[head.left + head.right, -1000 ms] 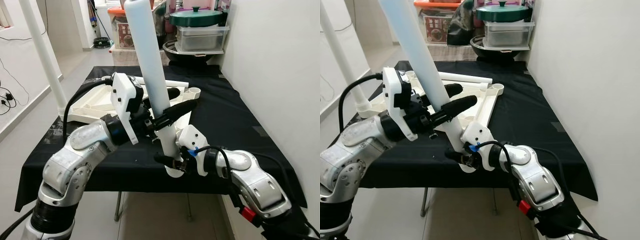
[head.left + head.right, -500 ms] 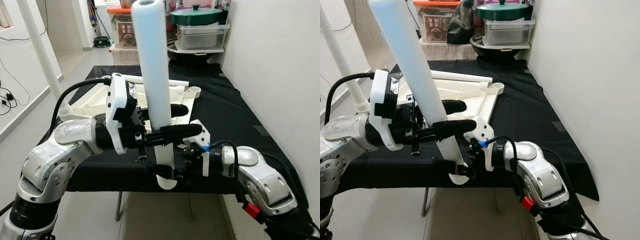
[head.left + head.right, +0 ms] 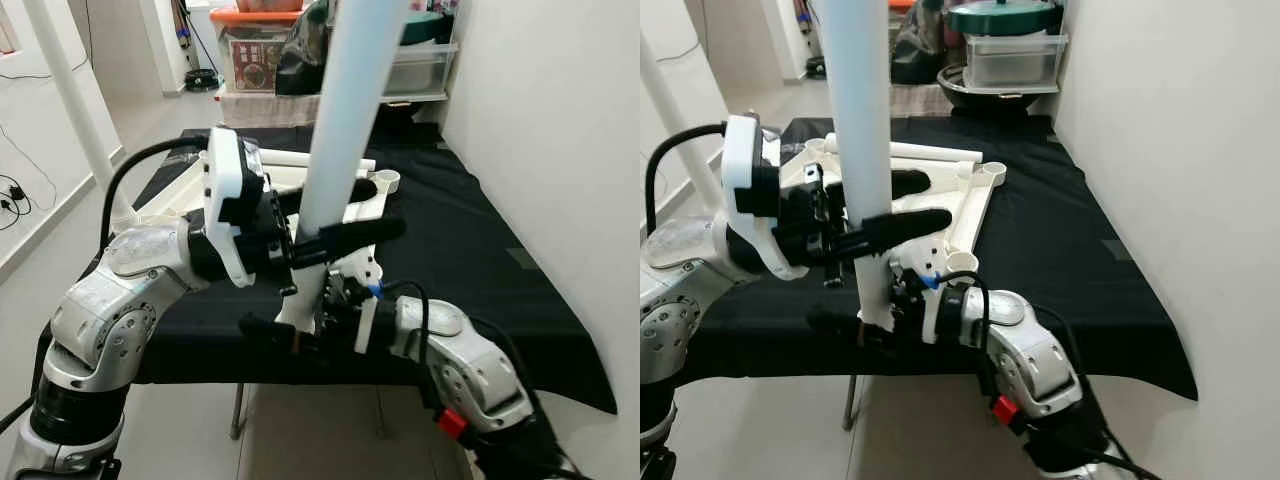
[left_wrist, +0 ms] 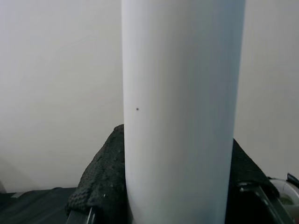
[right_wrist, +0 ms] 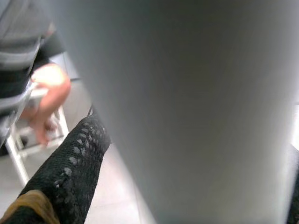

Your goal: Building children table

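Clamping white table leg (image 3: 862,130) mid-length, left hand (image 3: 902,207), right hand (image 3: 845,330) gripping its lower end, near upright.

White leg tube (image 3: 345,120) now tilts top toward robot's right vs. leftward lean 1 s ago. Right end effector (image 3: 275,335) has shifted left along desk (image 3: 480,240) edge, at tube's lower end.

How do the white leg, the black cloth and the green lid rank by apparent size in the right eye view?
1. Cloth
2. Leg, though nearness to the camera enlarges it
3. Lid
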{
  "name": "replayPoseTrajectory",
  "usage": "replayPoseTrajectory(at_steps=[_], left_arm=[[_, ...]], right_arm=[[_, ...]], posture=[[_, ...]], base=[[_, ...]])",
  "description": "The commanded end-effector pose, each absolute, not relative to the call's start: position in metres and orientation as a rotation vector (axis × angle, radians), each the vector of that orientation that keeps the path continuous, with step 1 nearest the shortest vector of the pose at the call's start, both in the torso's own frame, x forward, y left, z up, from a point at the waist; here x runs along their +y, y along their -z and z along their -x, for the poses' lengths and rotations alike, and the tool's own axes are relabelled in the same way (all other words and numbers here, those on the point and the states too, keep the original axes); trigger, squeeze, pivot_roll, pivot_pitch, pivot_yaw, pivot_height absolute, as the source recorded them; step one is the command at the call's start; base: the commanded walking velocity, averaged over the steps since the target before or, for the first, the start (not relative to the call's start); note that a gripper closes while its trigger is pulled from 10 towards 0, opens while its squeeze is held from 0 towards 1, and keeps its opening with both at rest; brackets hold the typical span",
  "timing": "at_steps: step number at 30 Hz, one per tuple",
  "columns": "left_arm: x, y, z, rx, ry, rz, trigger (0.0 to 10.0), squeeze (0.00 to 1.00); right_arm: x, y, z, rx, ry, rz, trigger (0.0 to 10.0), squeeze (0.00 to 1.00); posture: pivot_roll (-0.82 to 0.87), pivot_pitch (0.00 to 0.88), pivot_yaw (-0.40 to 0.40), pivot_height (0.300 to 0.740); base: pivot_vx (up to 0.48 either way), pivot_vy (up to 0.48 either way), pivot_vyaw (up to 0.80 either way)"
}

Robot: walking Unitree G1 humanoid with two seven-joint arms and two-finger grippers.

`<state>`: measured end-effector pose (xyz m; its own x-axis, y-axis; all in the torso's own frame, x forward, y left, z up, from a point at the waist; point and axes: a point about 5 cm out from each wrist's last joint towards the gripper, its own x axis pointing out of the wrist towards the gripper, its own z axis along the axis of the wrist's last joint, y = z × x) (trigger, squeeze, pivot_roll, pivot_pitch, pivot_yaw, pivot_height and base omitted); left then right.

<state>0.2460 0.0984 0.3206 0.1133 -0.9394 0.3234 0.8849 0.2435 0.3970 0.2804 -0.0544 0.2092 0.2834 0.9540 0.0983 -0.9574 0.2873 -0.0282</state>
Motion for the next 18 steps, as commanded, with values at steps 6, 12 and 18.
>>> replayPoseTrajectory(at_steps=[6, 12, 18], left_arm=[[0.0912, -0.3179, -0.2413, -0.587, 1.383, -0.089, 3.5, 0.00], [0.0909, -0.3171, -0.2412, -0.591, 1.382, -0.087, 3.4, 0.00], [0.0911, -0.3175, -0.2410, -0.598, 1.378, -0.078, 3.2, 0.00]], right_arm=[[-0.0477, -0.2153, -0.2808, -0.162, -1.318, -0.017, 0.0, 0.00], [-0.0464, -0.2115, -0.2801, -0.152, -1.339, 0.022, 0.0, 0.00], [-0.0468, -0.2121, -0.2835, -0.161, -1.317, 0.016, 0.0, 0.00]], posture=[[-0.02, 0.000, 0.019, 0.740], [-0.02, 0.000, 0.017, 0.740], [-0.02, 0.000, 0.017, 0.740]], base=[[0.000, 0.000, 0.00], [0.000, 0.000, 0.00], [0.000, 0.000, 0.00]])
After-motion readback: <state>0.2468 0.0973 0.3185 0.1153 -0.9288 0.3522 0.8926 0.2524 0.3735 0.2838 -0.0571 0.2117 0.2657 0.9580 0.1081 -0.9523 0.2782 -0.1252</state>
